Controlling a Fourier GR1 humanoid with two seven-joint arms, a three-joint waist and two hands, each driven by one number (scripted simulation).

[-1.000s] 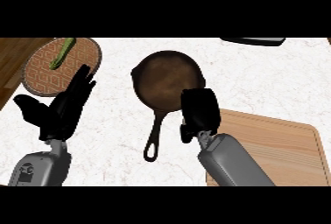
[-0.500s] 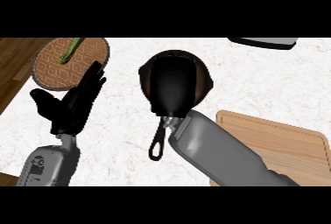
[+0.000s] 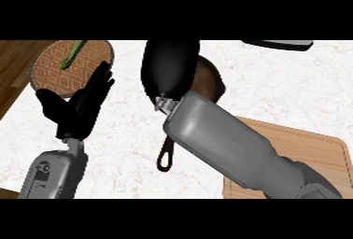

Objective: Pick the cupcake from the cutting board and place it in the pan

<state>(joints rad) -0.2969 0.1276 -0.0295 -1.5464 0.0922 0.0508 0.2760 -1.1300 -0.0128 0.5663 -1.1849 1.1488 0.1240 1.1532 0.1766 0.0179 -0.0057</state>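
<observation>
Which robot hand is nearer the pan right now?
Right. The right robot hand hangs over the pan, hiding most of it. The left robot hand rests open to the pan's left, by the round plate.

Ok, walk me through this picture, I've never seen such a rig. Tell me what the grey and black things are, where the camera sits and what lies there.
It is one view, as from the robot's head, looking steeply down at a white counter. The two grey shapes coming in from the bottom are its forearms, each ending in a black hand. The left hand is open, fingers up, resting at the left and holding nothing. The right hand is over the pan. It blocks the view beneath it, so what it holds cannot be told; no cupcake is in sight. The cutting board lies at lower right, partly under the right forearm. At upper left is a patterned plate with a green thing on it.
</observation>
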